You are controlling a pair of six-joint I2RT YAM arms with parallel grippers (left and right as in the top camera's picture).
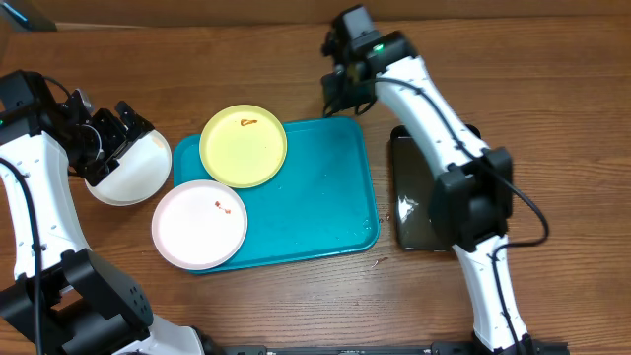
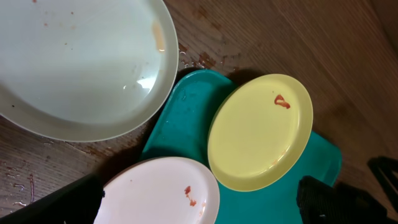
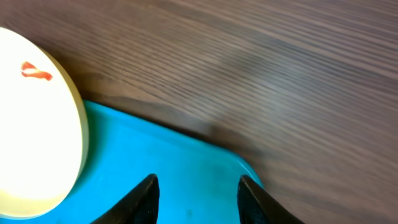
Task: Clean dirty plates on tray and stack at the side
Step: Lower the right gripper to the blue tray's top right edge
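Notably, yellow plate (image 1: 244, 145) bears a red smear (image 1: 246, 122).

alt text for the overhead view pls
A turquoise rectangular plastic tray lies on a wooden table, with a pale yellow round plate and a white round plate, each smeared red, overlapping its left side. The left gripper is over a third white plate left of the tray; the right gripper hovers at its far right corner.

Overhead top-down; wrist views near tray (image 1: 325, 197)
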